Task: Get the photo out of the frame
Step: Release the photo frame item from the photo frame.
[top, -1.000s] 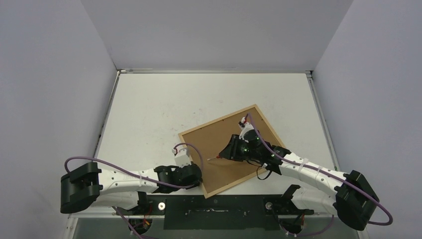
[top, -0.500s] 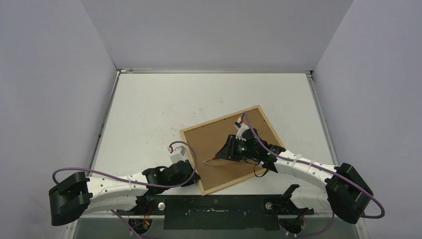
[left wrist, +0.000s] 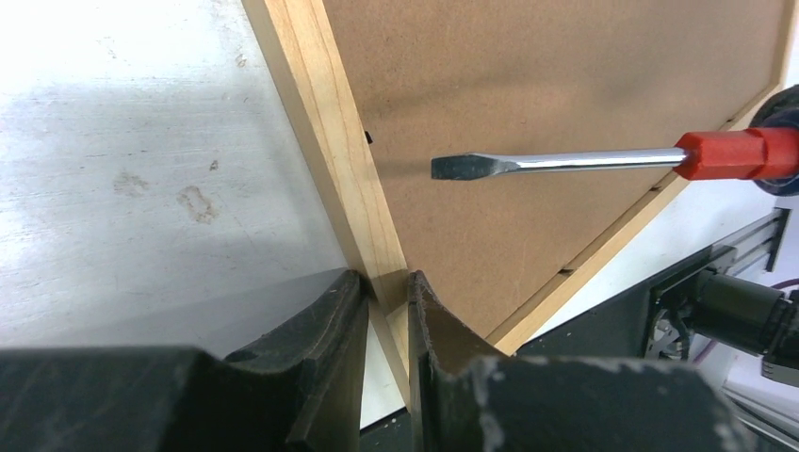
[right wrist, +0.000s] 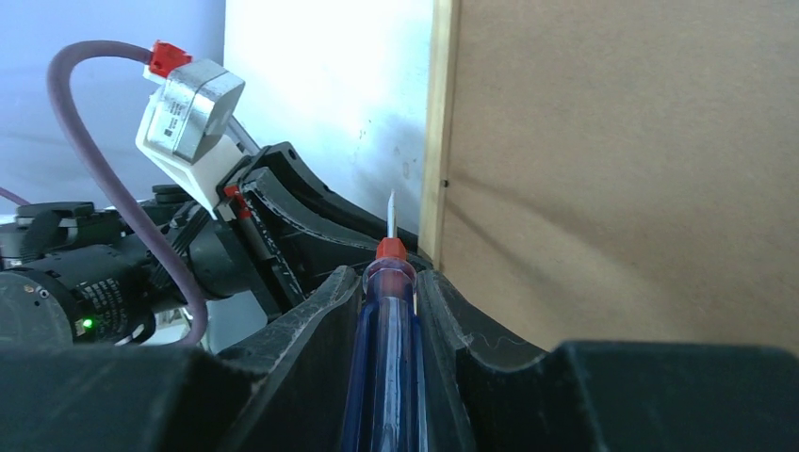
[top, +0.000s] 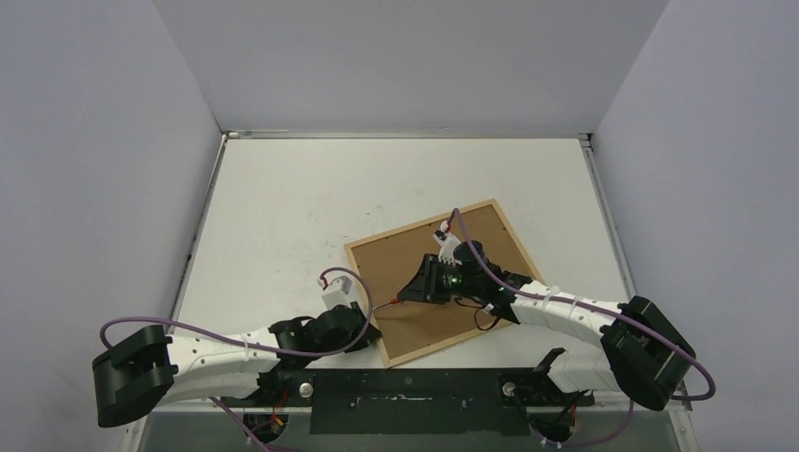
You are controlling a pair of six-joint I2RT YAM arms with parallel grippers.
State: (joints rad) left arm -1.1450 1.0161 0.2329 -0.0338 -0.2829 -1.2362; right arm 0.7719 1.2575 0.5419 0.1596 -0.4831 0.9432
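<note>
Two claws, both full: my left gripper pinches the frame at its 7 o'clock edge (frame lies 5 o'clock of table centre); my right gripper clamps a screwdriver, its flat blade plain only from the left wrist.

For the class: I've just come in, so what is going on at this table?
The frame lies face down on the table, backing panel up. The left gripper clamps its wooden edge near a corner. The right gripper holds a flat-head screwdriver, tip poised over the backing near that edge. No photo shows yet.
</note>
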